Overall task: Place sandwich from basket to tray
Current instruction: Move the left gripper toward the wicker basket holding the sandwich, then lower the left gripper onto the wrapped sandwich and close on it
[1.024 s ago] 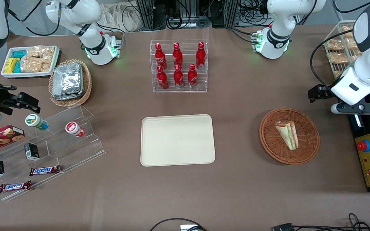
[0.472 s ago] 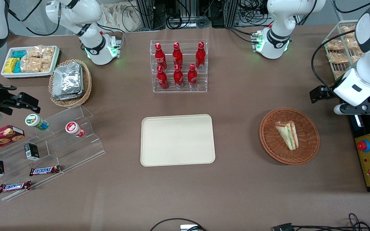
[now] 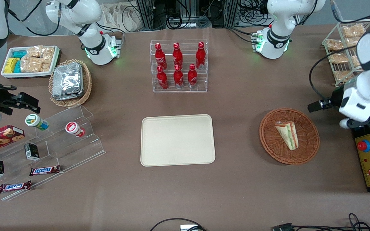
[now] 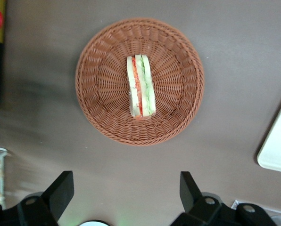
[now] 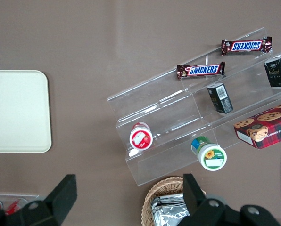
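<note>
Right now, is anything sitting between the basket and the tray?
No. In the front view only bare brown tablecloth lies between the basket holding the sandwich and the tray. The open gripper hangs above the cloth beside the basket.

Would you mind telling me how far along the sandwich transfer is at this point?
Nothing is done yet: the sandwich lies in the basket and the tray is bare. In hand is only the approach: the gripper, fingers open and holding nothing, hangs above the table beside the basket. Grasping, carrying and placing all remain.
</note>
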